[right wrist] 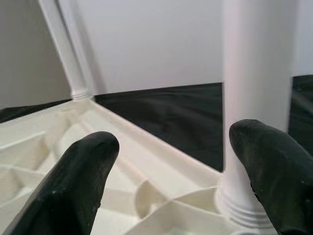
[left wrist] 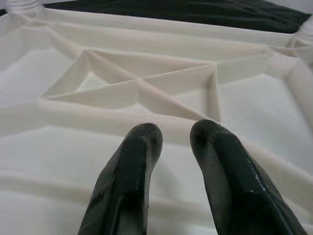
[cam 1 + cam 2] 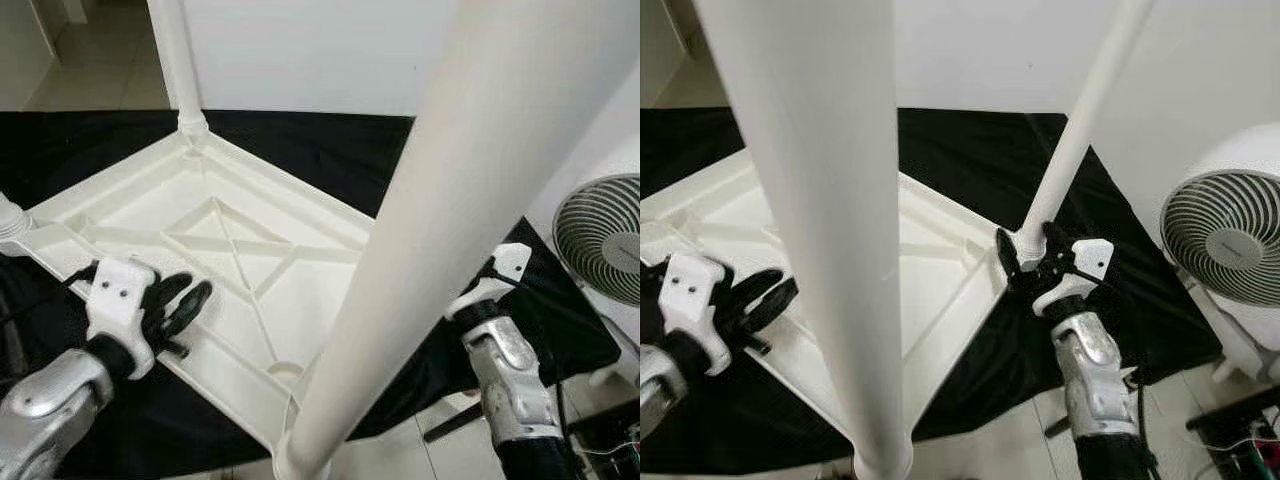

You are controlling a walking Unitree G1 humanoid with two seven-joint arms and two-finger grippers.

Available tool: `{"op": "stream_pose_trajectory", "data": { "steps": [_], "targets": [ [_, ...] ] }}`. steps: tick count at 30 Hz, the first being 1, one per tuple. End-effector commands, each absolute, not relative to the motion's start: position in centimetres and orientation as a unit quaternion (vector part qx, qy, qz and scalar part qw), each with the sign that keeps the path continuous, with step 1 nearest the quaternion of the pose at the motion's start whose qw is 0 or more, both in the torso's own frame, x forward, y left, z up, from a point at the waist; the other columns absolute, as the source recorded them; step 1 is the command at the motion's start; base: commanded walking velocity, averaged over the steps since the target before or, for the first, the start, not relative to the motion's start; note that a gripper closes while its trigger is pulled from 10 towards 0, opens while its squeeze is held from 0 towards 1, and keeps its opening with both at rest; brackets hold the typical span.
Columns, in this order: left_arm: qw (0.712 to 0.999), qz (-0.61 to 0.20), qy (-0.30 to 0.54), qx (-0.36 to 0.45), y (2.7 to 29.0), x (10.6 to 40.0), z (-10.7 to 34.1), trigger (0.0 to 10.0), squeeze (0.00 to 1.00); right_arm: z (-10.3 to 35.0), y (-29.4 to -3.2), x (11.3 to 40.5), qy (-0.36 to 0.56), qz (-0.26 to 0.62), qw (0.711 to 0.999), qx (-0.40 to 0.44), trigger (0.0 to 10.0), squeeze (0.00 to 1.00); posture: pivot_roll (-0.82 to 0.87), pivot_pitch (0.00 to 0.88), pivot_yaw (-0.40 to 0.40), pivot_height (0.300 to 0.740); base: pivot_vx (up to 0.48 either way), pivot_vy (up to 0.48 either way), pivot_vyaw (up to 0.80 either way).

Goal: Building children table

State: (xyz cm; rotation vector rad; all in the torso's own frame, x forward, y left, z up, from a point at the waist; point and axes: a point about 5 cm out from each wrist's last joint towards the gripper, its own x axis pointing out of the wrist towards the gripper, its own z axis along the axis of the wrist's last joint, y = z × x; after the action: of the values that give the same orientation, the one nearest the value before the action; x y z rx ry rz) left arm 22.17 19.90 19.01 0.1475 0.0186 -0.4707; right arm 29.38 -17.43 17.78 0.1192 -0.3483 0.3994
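Observation:
A white plastic children's table point(image 3: 300, 250) lies upside down on a black cloth, its ribbed underside facing up. White legs stand at its corners: a far one point(image 3: 175, 60), a near one point(image 3: 450, 230) close to the camera, and a right one point(image 3: 1080, 120). My left gripper point(image 3: 185, 305) rests low over the underside near the left edge, its fingers point(image 2: 142, 147) slightly apart with nothing between them. My right gripper point(image 3: 1028, 258) is open at the base of the right leg point(image 1: 254, 73), and the leg is close to one finger point(image 1: 274, 166).
A white floor fan point(image 3: 1225, 240) stands close on the right, beside my right arm. The black cloth point(image 3: 330, 150) covers a work table under the children's table, with pale tiles point(image 3: 400, 450) at the near edge. A white wall runs behind.

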Motion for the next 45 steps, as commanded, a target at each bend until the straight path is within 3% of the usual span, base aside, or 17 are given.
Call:
{"op": "stream_pose_trajectory", "data": {
  "steps": [1, 20, 34, 45],
  "targets": [
    [0.934, -0.346, 0.023, 0.085, 19.4, 21.2, 18.9, 10.0, 0.00, 17.9, -17.4, 28.9, -0.161, 0.223, 0.960, 0.056, 10.0, 0.00, 0.12, 0.142, -0.047, 0.740, 0.000, 0.000, 0.00],
    [0.888, -0.418, 0.125, 0.145, 21.9, 16.7, 18.0, 10.0, 0.00, 17.3, -18.8, 25.7, -0.070, 0.337, 0.939, 0.020, 10.0, 0.00, 0.14, 0.140, -0.035, 0.740, 0.000, 0.000, 0.00],
    [0.875, -0.446, 0.162, 0.098, 20.3, 13.3, 16.4, 10.0, 0.00, 16.3, -20.6, 23.6, -0.008, 0.349, 0.937, 0.007, 10.0, 0.00, 0.13, 0.139, -0.049, 0.740, 0.000, 0.000, 0.00],
    [0.879, -0.450, 0.143, 0.072, 18.3, 14.5, 14.9, 10.0, 0.00, 15.6, -19.7, 23.3, -0.001, 0.352, 0.936, 0.024, 10.0, 0.00, 0.11, 0.131, -0.045, 0.740, 0.000, 0.000, 0.00]
  ]
}}
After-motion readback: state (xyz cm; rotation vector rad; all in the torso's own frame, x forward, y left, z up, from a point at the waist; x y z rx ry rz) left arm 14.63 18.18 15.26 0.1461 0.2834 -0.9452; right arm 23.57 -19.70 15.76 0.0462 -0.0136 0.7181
